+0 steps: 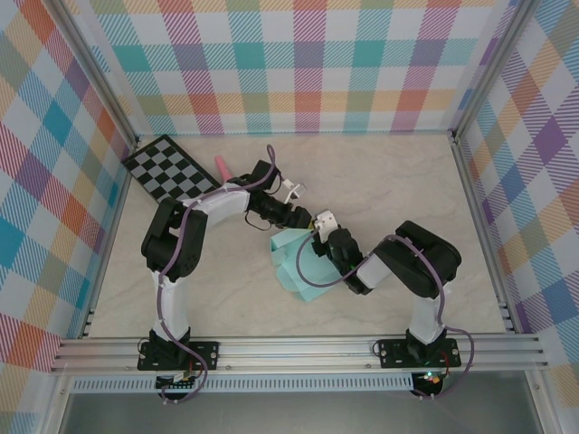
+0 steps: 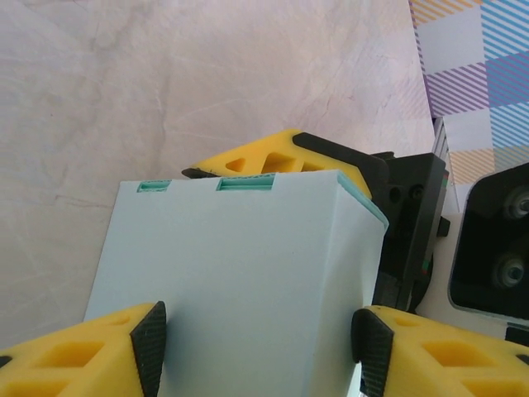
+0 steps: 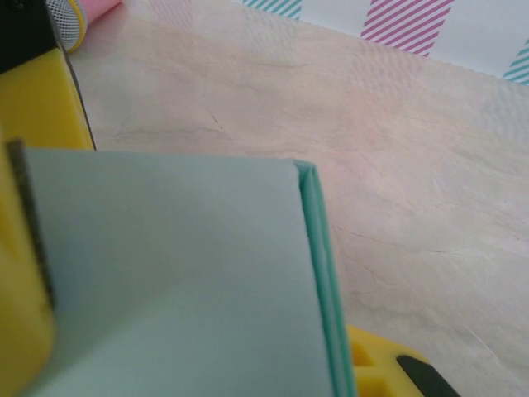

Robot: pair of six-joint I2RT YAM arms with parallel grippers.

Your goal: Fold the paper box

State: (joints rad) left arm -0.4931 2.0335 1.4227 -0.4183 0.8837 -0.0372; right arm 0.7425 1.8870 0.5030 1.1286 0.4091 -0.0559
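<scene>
Jaws of the left gripper (image 2: 256,343) straddle the paper box (image 2: 240,281) (2 tabs showing), while the right gripper (image 3: 198,331) apparently pinches it.

Bright, even light from above; only soft, faint shadows under the arms on the table (image 1: 407,181). Overhead view sharp. Close paper box (image 3: 182,281) blurred in right wrist view.

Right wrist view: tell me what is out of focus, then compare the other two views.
Right wrist view: the paper box and yellow finger up close are soft, the tabletop sharper. Left wrist view: box fairly crisp, evenly lit, no glare. Top external view: sharp throughout, with faint shadows under the arms.
</scene>
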